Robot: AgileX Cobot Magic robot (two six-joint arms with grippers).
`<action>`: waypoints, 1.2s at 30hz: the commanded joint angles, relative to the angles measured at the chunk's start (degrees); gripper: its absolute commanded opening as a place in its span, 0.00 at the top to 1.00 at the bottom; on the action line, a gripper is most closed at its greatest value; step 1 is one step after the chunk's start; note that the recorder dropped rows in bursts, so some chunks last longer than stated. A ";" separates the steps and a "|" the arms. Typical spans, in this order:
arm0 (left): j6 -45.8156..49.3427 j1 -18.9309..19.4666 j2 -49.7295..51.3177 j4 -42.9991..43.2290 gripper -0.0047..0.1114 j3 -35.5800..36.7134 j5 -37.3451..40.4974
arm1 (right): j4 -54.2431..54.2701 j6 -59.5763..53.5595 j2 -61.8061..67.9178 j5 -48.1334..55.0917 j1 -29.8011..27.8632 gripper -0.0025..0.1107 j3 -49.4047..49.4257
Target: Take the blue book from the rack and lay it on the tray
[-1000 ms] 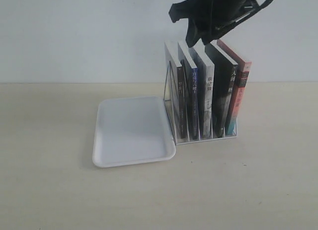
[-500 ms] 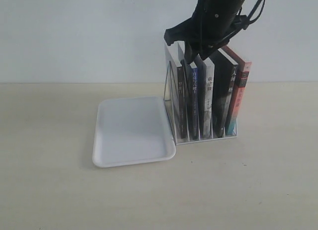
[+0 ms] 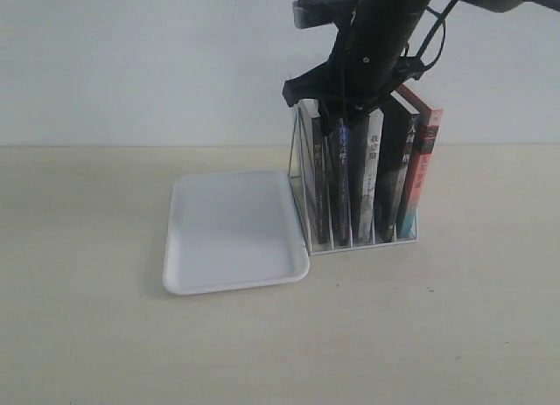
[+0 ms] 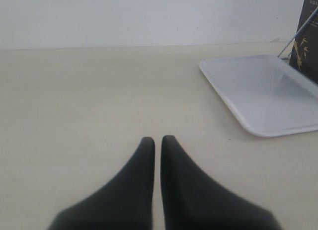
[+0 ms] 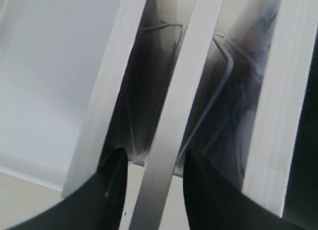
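The white wire rack (image 3: 387, 237) holds several upright books. The blue book (image 3: 342, 182) stands second from the left, dark blue spine facing out. My right gripper (image 3: 338, 116) has come down onto the book tops. In the right wrist view it is open (image 5: 155, 155), one finger on each side of the blue book's pale page edge (image 5: 179, 91), with a gap on both sides. The white tray (image 3: 232, 230) lies flat just left of the rack. My left gripper (image 4: 158, 139) hovers shut and empty over bare table, with the tray (image 4: 263, 91) off to its side.
Other books share the rack: a leftmost one (image 3: 313, 178), a white-fronted one (image 3: 367, 178), a black-spined one (image 3: 391, 178) and a red-spined one (image 3: 422, 173). Neighbouring page edges (image 5: 107, 91) crowd the right fingers. A white wall backs the beige table (image 3: 105, 335).
The right arm has dropped from above the rack down onto the books, so its fingers now straddle the blue book's top. The white-fronted book's top has shifted a little to the right; the other books, the tray and the rack have not moved.
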 commanded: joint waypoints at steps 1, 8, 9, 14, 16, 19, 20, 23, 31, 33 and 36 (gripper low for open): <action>0.18 0.19 -0.25 0.05 0.92 0.18 -0.81 | -0.66 0.69 0.71 -0.78 0.09 0.66 -0.24; 0.18 0.19 -0.25 0.05 0.92 0.18 -0.81 | -2.18 2.27 0.71 -0.45 0.09 0.98 -0.24; 0.18 0.19 -0.25 0.05 0.92 0.18 -0.81 | -2.18 2.27 0.71 -0.45 0.09 0.98 -0.24; 0.18 0.19 -0.25 0.05 0.92 0.18 -0.81 | -2.18 2.27 0.71 -0.45 0.09 0.98 -0.24; 0.18 0.19 -0.25 0.05 0.92 0.18 -0.81 | -2.18 2.27 0.71 -0.45 0.09 0.98 -0.24; 0.18 0.19 -0.25 0.05 0.92 0.18 -0.81 | -2.18 2.27 0.71 -0.45 0.09 0.98 -0.24; 0.18 0.19 -0.25 0.05 0.92 0.18 -0.81 | -2.18 2.27 0.57 -0.57 0.09 0.98 -0.24; 0.18 0.19 -0.25 0.05 0.92 0.18 -0.81 | -2.18 2.27 -0.23 -0.63 0.09 0.98 -0.24; 0.18 0.19 -0.25 0.05 0.92 0.18 -0.81 | -2.64 2.27 -4.99 -0.63 0.09 0.98 -0.24; 0.18 0.19 -0.25 0.05 0.92 0.18 -0.81 | -2.78 2.27 -6.41 -0.63 0.09 0.98 -0.24; 0.18 0.19 -0.25 0.05 0.92 0.18 -0.81 | -3.33 2.27 -8.22 -0.63 0.09 0.98 -0.24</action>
